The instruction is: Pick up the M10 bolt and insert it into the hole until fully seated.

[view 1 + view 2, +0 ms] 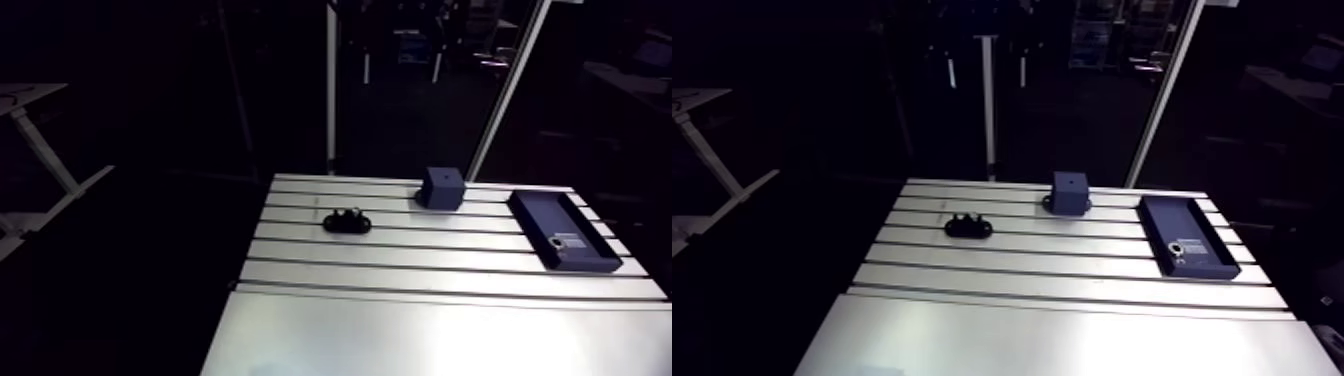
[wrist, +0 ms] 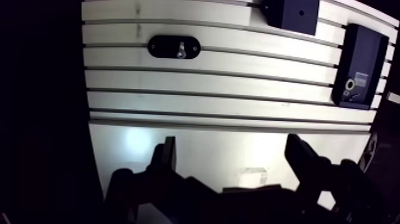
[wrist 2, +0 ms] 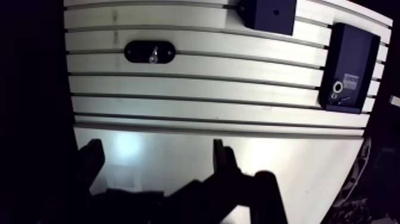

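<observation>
- Tool (image 2: 232,146) open, empty, above the surface's (image 2: 226,101) near edge.
- M10 bolt (image 2: 180,49) in a black oval holder (image 2: 161,46) (toward the far-left corner).
- Dark-blue tray (image 2: 363,53) at the right edge holds a small ring (image 2: 349,84).

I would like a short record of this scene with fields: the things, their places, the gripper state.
table: slotted aluminium
holder: black, oval, on the table
bolt: silvery, in the holder's middle
block: dark blue, small hole in one face
tray: dark blue, beside the block
gripper: open, empty, apart from the bolt
</observation>
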You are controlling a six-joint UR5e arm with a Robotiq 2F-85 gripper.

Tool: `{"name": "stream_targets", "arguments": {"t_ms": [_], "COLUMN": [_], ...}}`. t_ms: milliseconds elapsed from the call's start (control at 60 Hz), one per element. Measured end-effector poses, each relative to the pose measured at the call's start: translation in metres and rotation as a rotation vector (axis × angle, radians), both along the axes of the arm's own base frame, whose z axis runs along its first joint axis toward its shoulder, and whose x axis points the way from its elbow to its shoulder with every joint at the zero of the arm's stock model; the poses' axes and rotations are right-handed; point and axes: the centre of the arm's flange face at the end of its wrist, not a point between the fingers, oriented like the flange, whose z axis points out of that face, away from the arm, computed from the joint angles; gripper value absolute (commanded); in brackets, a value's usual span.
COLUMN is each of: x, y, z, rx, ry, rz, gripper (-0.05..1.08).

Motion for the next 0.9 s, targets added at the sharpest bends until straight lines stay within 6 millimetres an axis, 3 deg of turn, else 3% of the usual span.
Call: {"name": "stream_targets", "arguments": {"t_ms": [450, 683, 900], "x": [-0.010, -0.017, -0.022], "y": [-0.018, -0.039, -0.052], "z": [-0.007, -0.030, -0.064], "rx": [-0.004, -0.008, -0.014], "ry": [0.092, 0.126, 0.163], "rz": [0.023, 0.050, 0.059], "gripper": [0.01, 0.01, 0.01]}}
